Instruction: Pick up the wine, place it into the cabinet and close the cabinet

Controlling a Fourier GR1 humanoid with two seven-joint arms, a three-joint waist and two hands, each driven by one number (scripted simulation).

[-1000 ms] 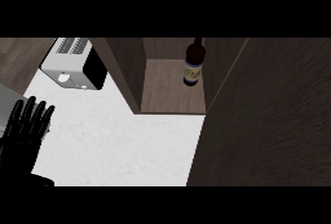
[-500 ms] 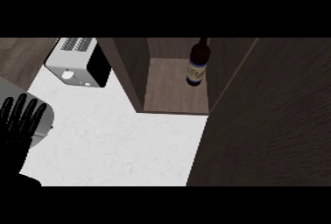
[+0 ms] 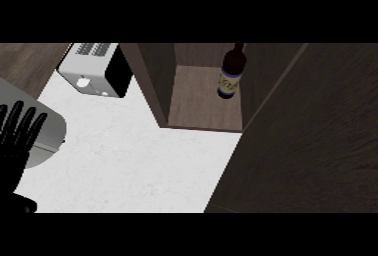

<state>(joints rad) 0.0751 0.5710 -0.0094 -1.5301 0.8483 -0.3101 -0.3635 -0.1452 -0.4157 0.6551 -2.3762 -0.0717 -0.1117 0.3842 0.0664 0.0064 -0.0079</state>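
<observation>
Dark wine bottle (image 3: 231, 75) upright inside wooden cabinet (image 3: 198, 102), far right; black left hand (image 3: 15, 142), fingers spread, at left edge.

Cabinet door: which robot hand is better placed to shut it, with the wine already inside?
Probably right. The cabinet door hangs at the view's right, while the left robot hand rests open at the far left edge. The right robot hand is out of view.

wine (image 3: 230, 76) dark, blue-white label | cabinet (image 3: 196, 102) brown woodgrain | counter (image 3: 140, 165) white speckled | toaster (image 3: 92, 75) white-black
</observation>
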